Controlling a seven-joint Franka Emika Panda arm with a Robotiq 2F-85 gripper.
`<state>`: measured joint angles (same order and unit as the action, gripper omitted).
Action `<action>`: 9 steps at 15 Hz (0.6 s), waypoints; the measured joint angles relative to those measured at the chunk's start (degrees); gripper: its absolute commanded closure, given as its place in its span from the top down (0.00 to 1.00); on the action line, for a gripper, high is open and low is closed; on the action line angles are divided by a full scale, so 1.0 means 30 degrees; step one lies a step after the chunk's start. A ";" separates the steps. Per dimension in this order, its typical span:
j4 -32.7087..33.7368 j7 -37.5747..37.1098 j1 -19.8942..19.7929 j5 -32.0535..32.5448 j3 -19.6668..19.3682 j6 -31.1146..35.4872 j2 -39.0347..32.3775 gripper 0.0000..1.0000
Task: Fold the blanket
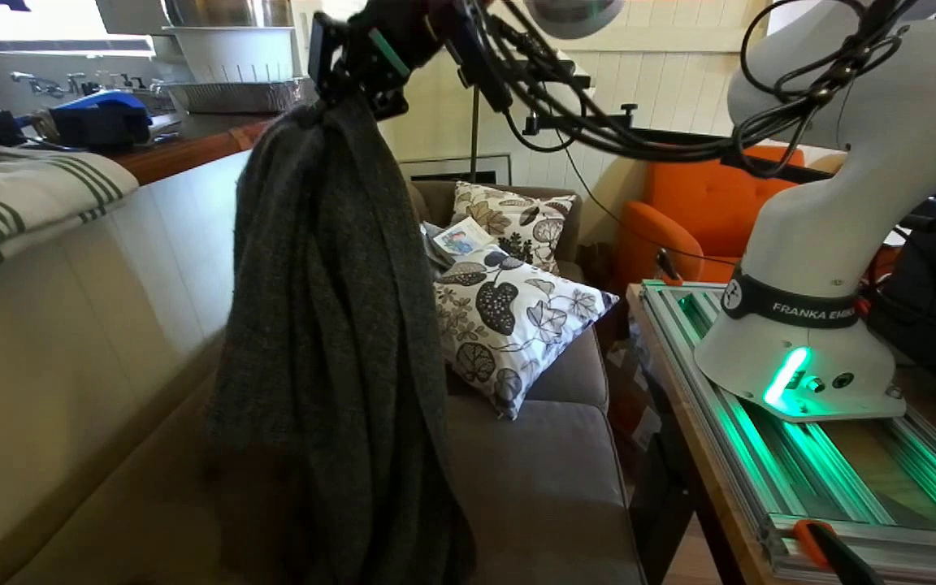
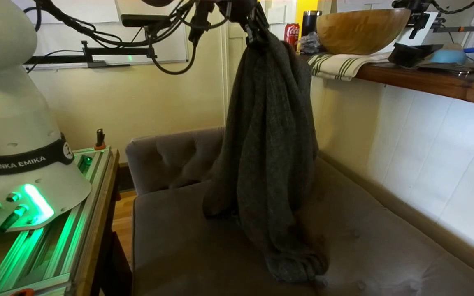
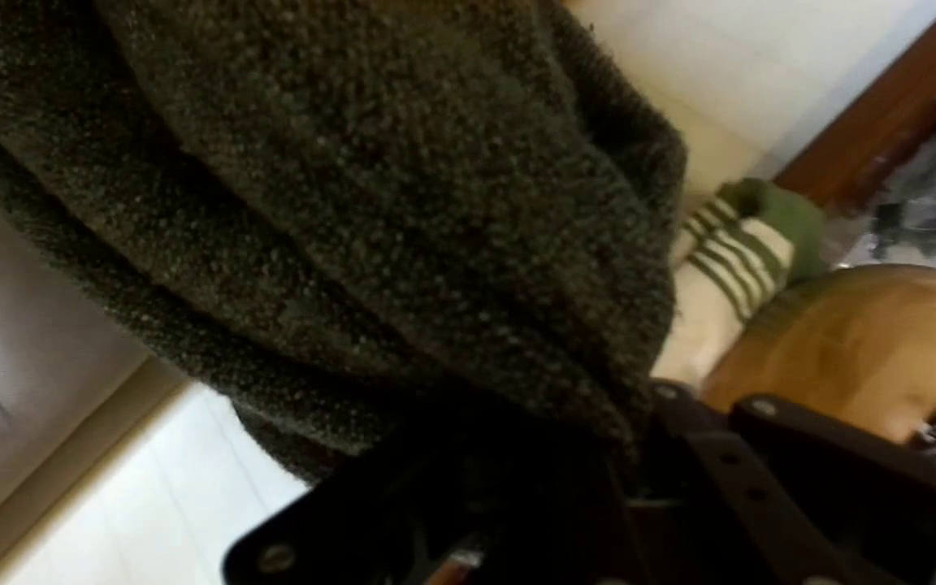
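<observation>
The dark grey blanket hangs limp in long folds from my gripper above the sofa. It also hangs in an exterior view, where its lower end rests bunched on the sofa seat. My gripper is shut on the blanket's upper part, above the counter height. In the wrist view the blanket fills much of the picture and covers the fingertips of the gripper. The pinched cloth between the fingers is dark and mostly hidden.
Patterned cushions lie on the sofa. A wooden counter along the wall holds a wooden bowl, a striped cloth and a red can. The robot's base table stands beside the sofa. An orange armchair stands behind.
</observation>
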<state>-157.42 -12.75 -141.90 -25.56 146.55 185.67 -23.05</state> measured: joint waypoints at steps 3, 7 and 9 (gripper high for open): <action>0.0016 0.0024 0.0105 -0.0004 -0.0965 -0.0359 0.2770 0.03; 0.0083 -0.0234 0.0122 -0.0003 -0.1322 -0.1835 0.6479 0.03; 0.0320 -0.0506 0.0990 0.0139 -0.2214 -0.3215 0.8158 0.03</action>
<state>-156.45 -14.27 -138.93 -25.14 139.91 176.02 1.42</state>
